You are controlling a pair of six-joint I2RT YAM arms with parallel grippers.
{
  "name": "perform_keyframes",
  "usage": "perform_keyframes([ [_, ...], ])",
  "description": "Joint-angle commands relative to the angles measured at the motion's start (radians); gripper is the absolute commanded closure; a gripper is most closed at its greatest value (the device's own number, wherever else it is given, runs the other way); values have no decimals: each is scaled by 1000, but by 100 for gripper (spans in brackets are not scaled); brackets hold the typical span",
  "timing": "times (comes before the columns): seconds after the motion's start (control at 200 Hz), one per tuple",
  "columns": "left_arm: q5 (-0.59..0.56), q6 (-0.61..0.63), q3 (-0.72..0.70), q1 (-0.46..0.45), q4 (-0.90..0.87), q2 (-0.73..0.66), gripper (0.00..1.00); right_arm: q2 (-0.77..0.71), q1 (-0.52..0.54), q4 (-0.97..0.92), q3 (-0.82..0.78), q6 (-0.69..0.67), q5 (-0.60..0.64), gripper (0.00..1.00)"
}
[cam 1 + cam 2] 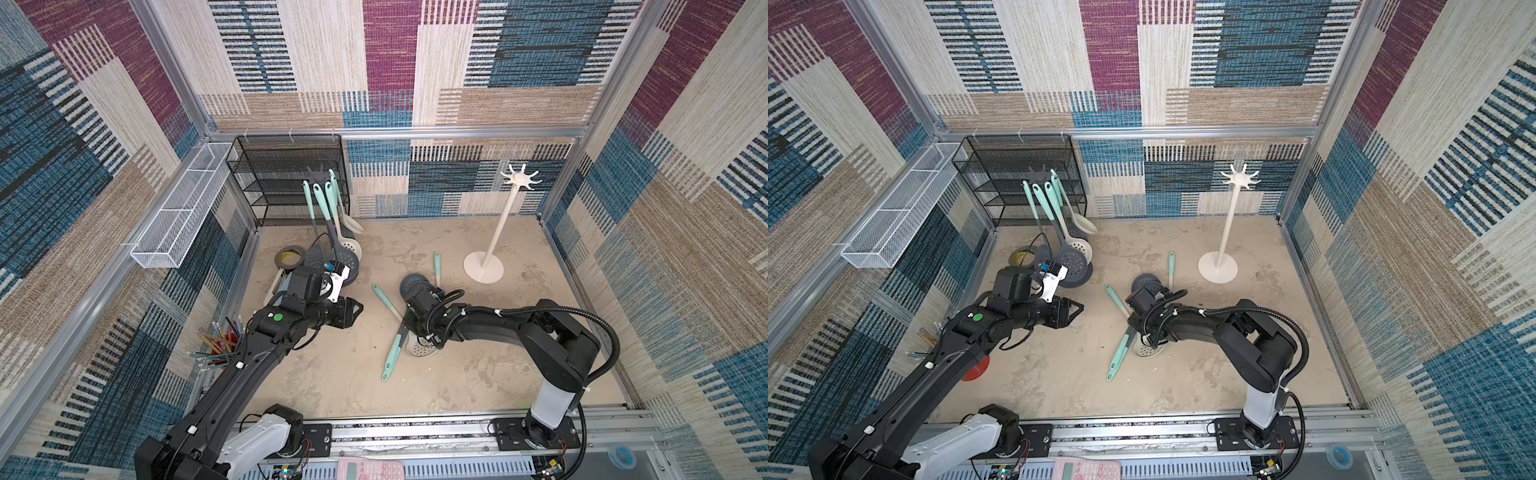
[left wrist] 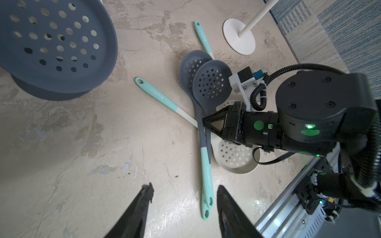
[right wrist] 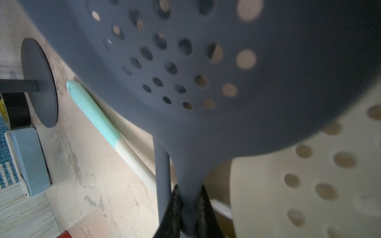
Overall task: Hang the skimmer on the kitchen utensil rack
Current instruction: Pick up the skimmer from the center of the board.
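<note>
Several skimmers with teal handles lie crossed on the floor. My right gripper is shut on the neck of a grey skimmer, just below its perforated head. A second grey stem runs beside it, and a cream skimmer lies underneath. In both top views the right wrist covers the grip. A dark utensil rack at the back left carries several hung skimmers. A white utensil rack at the back right has bare hooks. My left gripper hovers open and empty over the floor, left of the pile.
A black mesh shelf and a white wire basket stand along the back-left walls. A tape roll lies by the dark rack's base. A pencil cup stands under the left arm. A pink calculator rests on the front rail.
</note>
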Motion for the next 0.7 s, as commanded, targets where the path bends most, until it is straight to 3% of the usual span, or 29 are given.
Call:
perform_keyframes([
  [0.0,-1,-6,-3,0,8,-1,46,-53,0,-70,23,8,58,94],
  [0.361,13,-10,-2,-4,9,20,46,-182,0,-171,50,-47,241,94],
  [0.696,4,-6,-3,-23,9,27,46,-308,-16,-159,30,-67,308,91],
])
